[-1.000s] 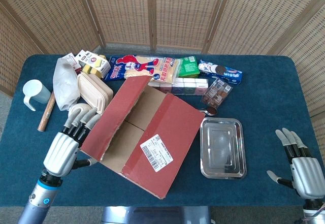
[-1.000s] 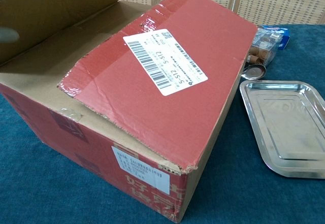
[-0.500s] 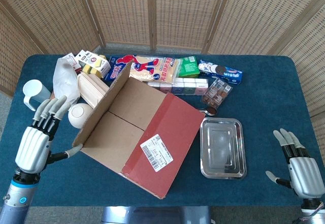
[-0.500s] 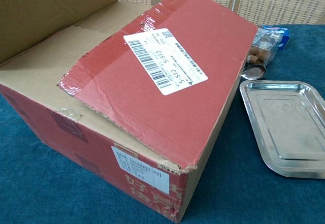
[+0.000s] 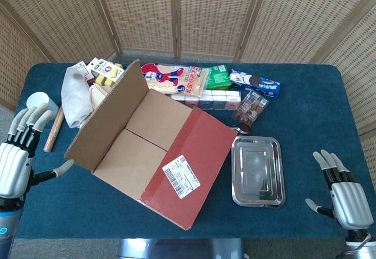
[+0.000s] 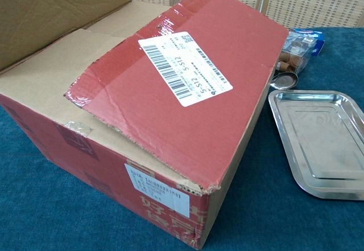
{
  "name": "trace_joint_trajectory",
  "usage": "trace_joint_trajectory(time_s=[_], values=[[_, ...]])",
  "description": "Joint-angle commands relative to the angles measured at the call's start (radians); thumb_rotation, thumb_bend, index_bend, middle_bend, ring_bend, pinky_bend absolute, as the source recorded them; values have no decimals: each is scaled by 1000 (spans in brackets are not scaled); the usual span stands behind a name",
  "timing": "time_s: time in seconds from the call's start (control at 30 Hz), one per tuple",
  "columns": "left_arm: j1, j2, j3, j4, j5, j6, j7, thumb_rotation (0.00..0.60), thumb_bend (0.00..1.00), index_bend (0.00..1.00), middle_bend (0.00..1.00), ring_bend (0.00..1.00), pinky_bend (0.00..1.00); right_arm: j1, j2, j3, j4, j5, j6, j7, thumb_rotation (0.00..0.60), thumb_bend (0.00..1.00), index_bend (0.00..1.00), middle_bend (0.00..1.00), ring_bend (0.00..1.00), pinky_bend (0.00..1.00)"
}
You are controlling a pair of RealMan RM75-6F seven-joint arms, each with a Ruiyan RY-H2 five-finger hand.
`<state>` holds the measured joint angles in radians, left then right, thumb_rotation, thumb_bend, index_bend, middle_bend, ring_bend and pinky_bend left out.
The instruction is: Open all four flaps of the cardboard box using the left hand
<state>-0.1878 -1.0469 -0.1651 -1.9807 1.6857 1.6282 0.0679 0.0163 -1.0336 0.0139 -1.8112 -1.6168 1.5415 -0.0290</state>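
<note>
The red cardboard box (image 5: 176,171) sits mid-table. Its left outer flap (image 5: 103,121) stands raised and leans outward, brown inside showing. The right outer flap (image 5: 191,174) with the white barcode label (image 6: 185,63) lies flat and closed. Two brown inner flaps (image 5: 138,147) lie flat under the raised one. My left hand (image 5: 14,162) is open at the table's left edge, fingers spread, thumb tip close to the raised flap's lower corner; contact unclear. My right hand (image 5: 343,197) rests open at the far right, holding nothing. The chest view shows the box (image 6: 148,126) close up and neither hand.
A steel tray (image 5: 257,171) lies right of the box. Behind the box are snack packs (image 5: 176,77), a green carton (image 5: 217,77), a cookie pack (image 5: 255,83) and a jar rack (image 5: 249,106). A white plastic bag (image 5: 75,94), white mug (image 5: 36,103) and wooden handle (image 5: 53,133) sit left.
My left hand drew back leftward and away from the box. The left outer flap swung up and outward from half raised to standing open. The right hand barely shifted.
</note>
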Motion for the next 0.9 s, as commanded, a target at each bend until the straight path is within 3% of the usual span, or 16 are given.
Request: trace_joint_trajectory(time_s=[0.03, 0.5, 0.9], values=[[-1, 2, -5, 15, -13, -1, -6, 600, 118, 0, 0, 0, 0, 0, 1, 1, 0, 2, 1, 2, 600, 0, 0, 0, 0, 210], [18, 55, -34, 129, -116, 10, -93, 600, 119, 0, 0, 0, 0, 0, -1, -1, 1, -2, 0, -3, 600, 0, 0, 0, 0, 210], [-26, 19, -35, 265, -213, -108, -144, 600, 118, 0, 0, 0, 0, 1, -5, 0, 1, 2, -3, -13, 600, 0, 0, 0, 0, 210]])
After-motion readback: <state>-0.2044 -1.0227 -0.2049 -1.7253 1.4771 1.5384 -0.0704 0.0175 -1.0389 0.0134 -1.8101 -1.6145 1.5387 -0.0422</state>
